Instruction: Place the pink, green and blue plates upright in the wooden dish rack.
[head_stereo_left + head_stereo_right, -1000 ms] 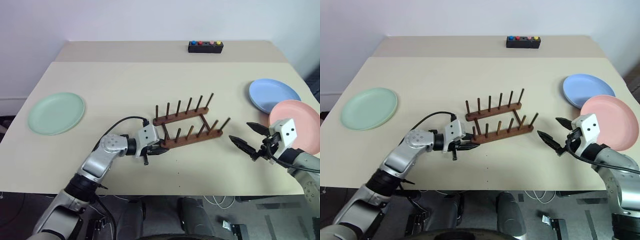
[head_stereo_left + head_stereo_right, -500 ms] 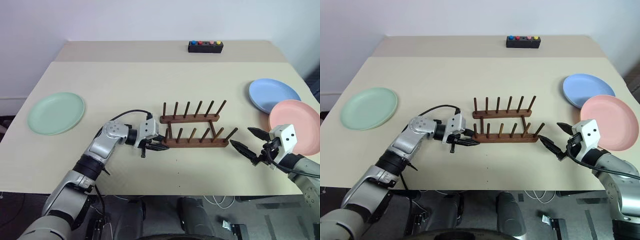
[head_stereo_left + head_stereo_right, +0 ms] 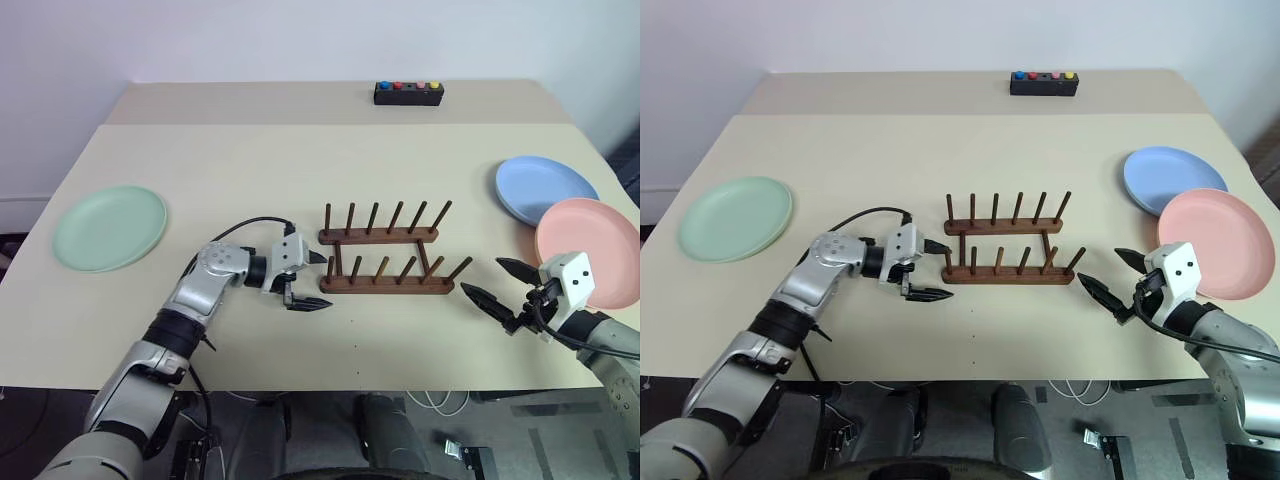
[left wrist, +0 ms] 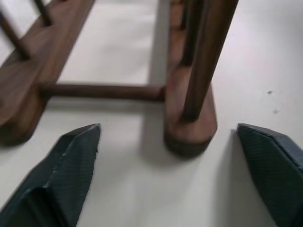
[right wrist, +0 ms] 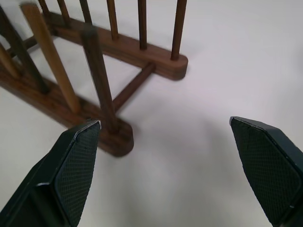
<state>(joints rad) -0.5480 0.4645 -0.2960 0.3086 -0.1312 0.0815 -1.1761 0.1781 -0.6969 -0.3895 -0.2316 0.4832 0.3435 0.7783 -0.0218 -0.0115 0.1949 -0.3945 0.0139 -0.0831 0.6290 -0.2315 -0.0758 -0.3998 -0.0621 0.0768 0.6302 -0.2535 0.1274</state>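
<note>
Left fingers [image 3: 307, 280] spread wide, nothing between them, parked just off the left end of the wooden dish rack [image 3: 385, 262], one tip either side of the near rail's end in the left wrist view. Right fingers [image 3: 498, 283] also wide apart and empty, just off the rack's right end, pointing in at it. Rack sitting square mid-table [image 3: 250, 170], all pegs bare, no plates in yet.

Moving outward: pink plate [image 3: 592, 248] flat on the table right behind the right gripper, close to the table's right edge. Blue plate [image 3: 545, 190] lying flat just past it, the pink rim looking like it overlaps the blue one a bit, hard to say if actually touching. Green plate [image 3: 110, 225] flat way over on the left, well apart from the rack.

Handling guess: rigid plates, matte so probably not super slick, but likely breakable if dropped. Lying flat, so only the rim to pinch, best at an edge nearest the table side where a finger can slip under. Thin rim plus a wide disc means likely to swing in the grip when tipped upright, so a firm pinch needed.

Black button box [image 3: 410, 93] at the far edge, not relevant.
</note>
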